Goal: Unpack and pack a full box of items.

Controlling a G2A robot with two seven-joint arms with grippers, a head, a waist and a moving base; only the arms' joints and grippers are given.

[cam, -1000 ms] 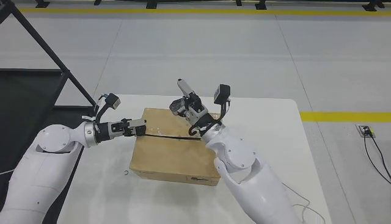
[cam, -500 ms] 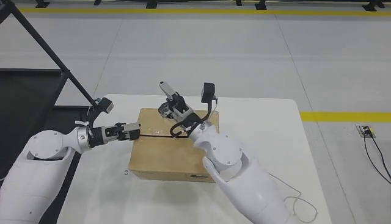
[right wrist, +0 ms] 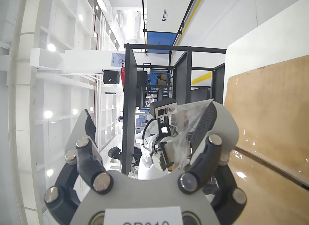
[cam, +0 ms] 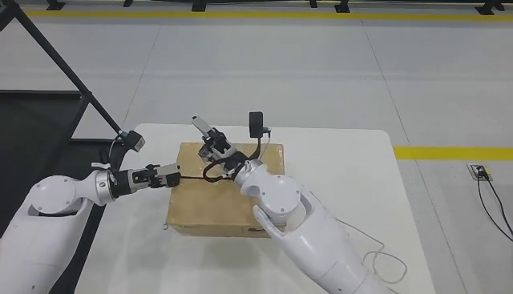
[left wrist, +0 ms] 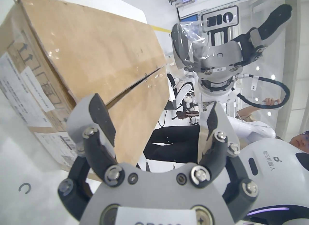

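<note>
Cardboard box [cam: 200,206] sits closed on the surface [cam: 345,182]. Left pincer [left wrist: 154,112] apart at its seam end. Right pincer [right wrist: 148,112] apart over the far edge, with clear film [right wrist: 186,119], possibly tape, on one finger.

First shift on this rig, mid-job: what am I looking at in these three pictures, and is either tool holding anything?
It is a two-armed robot at a white table. The top picture looks down from above its arms; the other two come from wrist cameras. A closed cardboard box sits on the table, a small c-shaped ring beside it. The left tool is open at the box's end, by the seam. The right tool is open above the box, gripping nothing, though clear film clings to one finger.
</note>
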